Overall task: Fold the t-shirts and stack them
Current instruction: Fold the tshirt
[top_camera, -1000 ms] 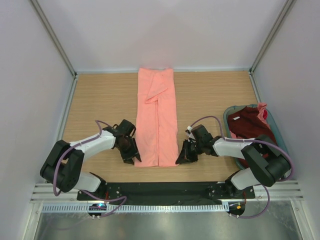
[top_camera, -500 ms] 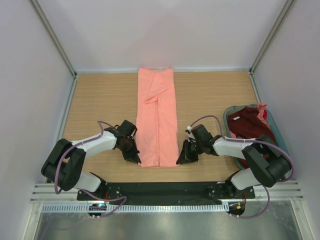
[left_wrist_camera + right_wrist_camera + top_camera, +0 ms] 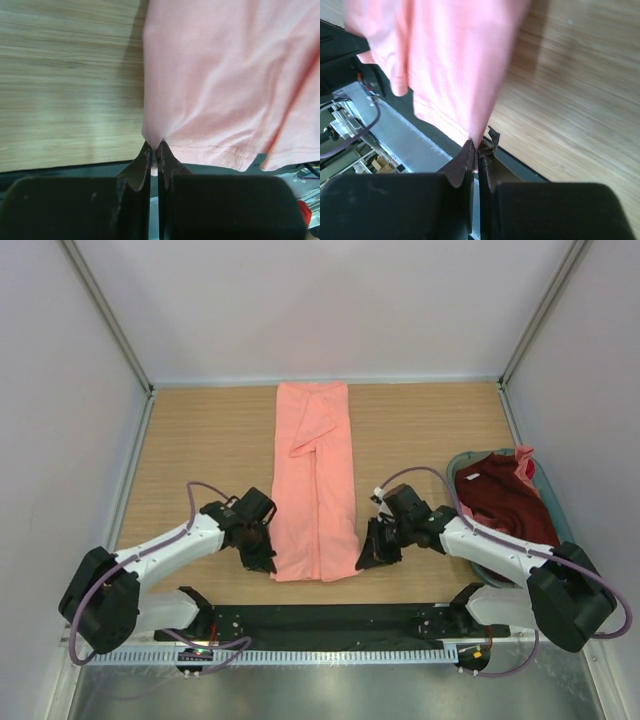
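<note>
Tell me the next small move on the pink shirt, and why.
Probably raise both near corners together and carry them toward the far end. The left gripper and right gripper are each shut on a near corner of the salmon-pink shirt, which lies as a long narrow strip.

Txt, labels, brands, nos.: none legible in any view. One white tag (image 3: 470, 478) noted on maroon t-shirt (image 3: 505, 505), right side; too small to be read.
</note>
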Controlling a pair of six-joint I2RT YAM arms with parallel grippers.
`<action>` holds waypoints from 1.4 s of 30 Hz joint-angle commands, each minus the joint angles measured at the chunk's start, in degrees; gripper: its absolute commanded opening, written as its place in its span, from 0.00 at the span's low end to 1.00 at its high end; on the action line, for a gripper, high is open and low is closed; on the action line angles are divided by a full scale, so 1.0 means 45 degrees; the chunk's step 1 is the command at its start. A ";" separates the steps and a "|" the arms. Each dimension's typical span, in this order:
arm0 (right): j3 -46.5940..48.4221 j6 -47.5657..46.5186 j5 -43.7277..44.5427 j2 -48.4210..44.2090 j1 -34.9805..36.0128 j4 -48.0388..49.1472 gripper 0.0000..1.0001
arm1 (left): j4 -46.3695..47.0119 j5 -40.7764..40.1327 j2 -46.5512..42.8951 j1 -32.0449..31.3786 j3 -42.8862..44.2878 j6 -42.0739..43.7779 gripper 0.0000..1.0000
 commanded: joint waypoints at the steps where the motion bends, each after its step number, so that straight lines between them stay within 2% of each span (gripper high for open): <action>1: 0.1890 -0.0460 0.0252 0.0056 -0.0274 -0.1311 0.01 | -0.1388 -0.0958 -0.0106 0.0002 0.2213 0.0203 0.00; 5: 0.4853 -0.1512 0.0076 0.1713 -0.1268 -0.2248 0.01 | -0.2151 -0.1368 0.1181 0.0547 0.4699 0.1391 0.00; 9: 0.7436 -0.2430 -0.0411 0.3883 -0.2439 -0.3495 0.01 | -0.2171 -0.1175 0.3324 0.1911 0.7061 0.2523 0.00; 15: 1.1771 -0.3331 -0.0589 0.7531 -0.3029 -0.5271 0.01 | -0.2775 -0.1018 0.6629 0.2969 1.1256 0.3933 0.00; 20: 1.4193 -0.3527 -0.0745 0.9647 -0.3478 -0.5765 0.01 | -0.3049 -0.0900 0.9052 0.3847 1.3391 0.4617 0.00; 29: 1.6442 -0.3410 -0.1057 1.1757 -0.4024 -0.6018 0.01 | -0.3011 0.0407 1.1300 0.4611 1.5696 0.4852 0.00; 42: 1.7343 -0.3097 -0.1818 1.2987 -0.4572 -0.5375 0.01 | -0.3127 0.0584 1.2688 0.4709 1.7124 0.4833 0.00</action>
